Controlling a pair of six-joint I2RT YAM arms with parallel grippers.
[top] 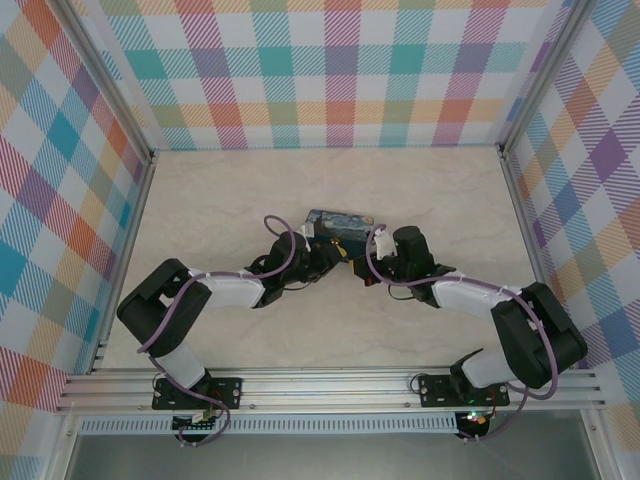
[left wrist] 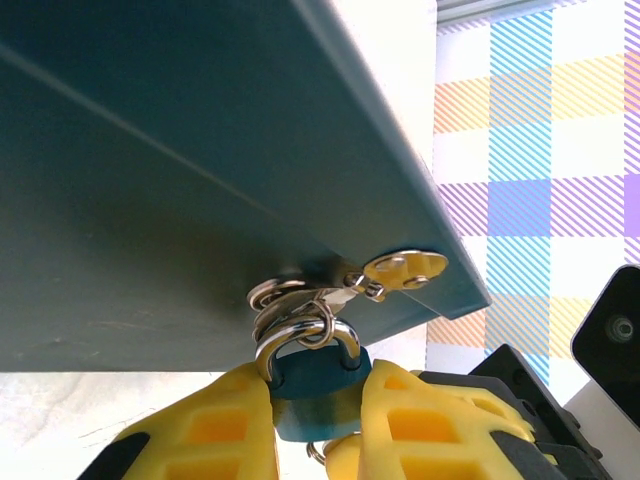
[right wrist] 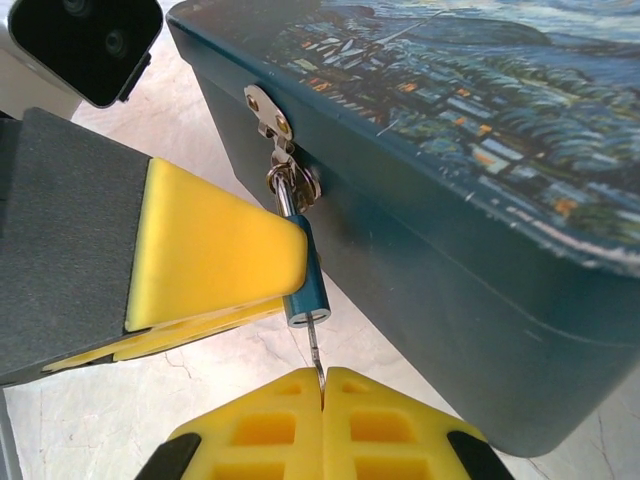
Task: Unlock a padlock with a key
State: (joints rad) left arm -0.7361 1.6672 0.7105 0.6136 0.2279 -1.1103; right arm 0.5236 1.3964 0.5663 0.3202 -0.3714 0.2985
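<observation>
left tool point(left wrist: 315, 425) clamped on the blue padlock with silver shackle point(left wrist: 315, 372), steadying it where it hangs from the near-side hasp point(right wrist: 265, 112) of the night-sky-printed tin box point(right wrist: 480, 150), as the right tool point(right wrist: 322, 395), pinched tight, holds the thin dark metal key point(right wrist: 314, 352) at its keyhole.

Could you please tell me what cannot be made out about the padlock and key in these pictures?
- Left wrist: the padlock's keyhole end is hidden between the left gripper's jaws.
- Right wrist: the key's head is buried in the shut right gripper; its depth in the keyhole cannot be told.
- Top external: padlock and key are too small, hidden by both grippers beside the tin.
</observation>
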